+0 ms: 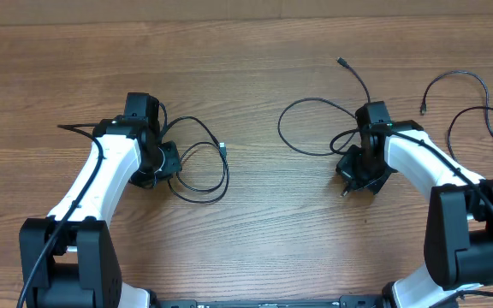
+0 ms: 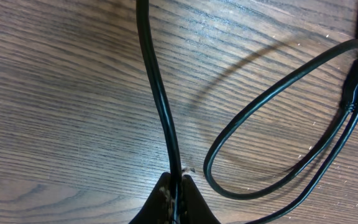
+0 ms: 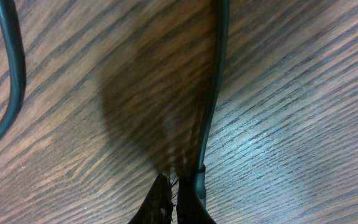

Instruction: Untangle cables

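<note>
a wooden table point(image 1: 255, 248) was seen from above, with the two arms reaching in from its near edge. toward the left edge, the left gripper point(image 1: 171, 162) was held low over the wood, and in the left wrist view point(image 2: 176, 190) its fingers were pressed together on the left cable point(image 2: 156, 93), which was pinched between the tips and ran straight away from them across the grain. the rest of the left cable point(image 1: 227, 175) was laid in loose overlapping loops just beside the gripper, on the side toward the table's middle, with a small plug point(image 1: 223, 149) at the rim of the loops. to the right of the table's middle, the right gripper point(image 1: 353, 180) was also held low. in the right wrist view point(image 3: 176, 193) its fingers were pressed nearly together, and the middle cable point(image 3: 213, 93) was seen running along the outer side of one finger; whether it was actually pinched could not be told. the middle cable point(image 1: 280, 130) was spread in an open loop between the two grippers, well apart from the left cable, and its free plug end point(image 1: 341, 61) was pointed toward the far edge. further thin cables point(image 1: 454, 75) were draped in curves near the far right corner, apart from both grippers.
</note>
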You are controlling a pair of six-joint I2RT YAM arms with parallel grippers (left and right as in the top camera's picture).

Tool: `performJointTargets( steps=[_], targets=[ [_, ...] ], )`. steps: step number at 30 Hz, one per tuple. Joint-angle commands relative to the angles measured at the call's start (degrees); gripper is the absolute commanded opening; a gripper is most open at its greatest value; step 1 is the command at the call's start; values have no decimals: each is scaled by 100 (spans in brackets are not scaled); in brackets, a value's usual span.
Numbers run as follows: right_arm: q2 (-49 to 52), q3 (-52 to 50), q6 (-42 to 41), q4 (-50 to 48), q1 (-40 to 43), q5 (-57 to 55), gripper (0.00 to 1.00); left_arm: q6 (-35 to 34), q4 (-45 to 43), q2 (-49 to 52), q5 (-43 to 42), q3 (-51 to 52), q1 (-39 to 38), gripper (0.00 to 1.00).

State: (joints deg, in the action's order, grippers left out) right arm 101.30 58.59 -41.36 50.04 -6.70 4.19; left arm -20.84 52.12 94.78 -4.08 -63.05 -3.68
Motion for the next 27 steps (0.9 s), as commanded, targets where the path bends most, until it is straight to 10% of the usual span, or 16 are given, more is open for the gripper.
performJointTargets(
  steps=[1,6,11,27],
  targets=[
    [-120,-20,-214,-7,-4,-175,4,114,-7,46,-2,-2,-11,4],
    [-120,-20,-236,153,-4,-173,4,114,-7,46,-2,-2,-11,4],
    [-120,-13,-166,229,-4,-199,31,114,-9,46,-2,-2,-11,4],
    [-122,1084,629,1488,-4,-704,32,114,-7,46,-2,-2,-11,4]
  ],
)
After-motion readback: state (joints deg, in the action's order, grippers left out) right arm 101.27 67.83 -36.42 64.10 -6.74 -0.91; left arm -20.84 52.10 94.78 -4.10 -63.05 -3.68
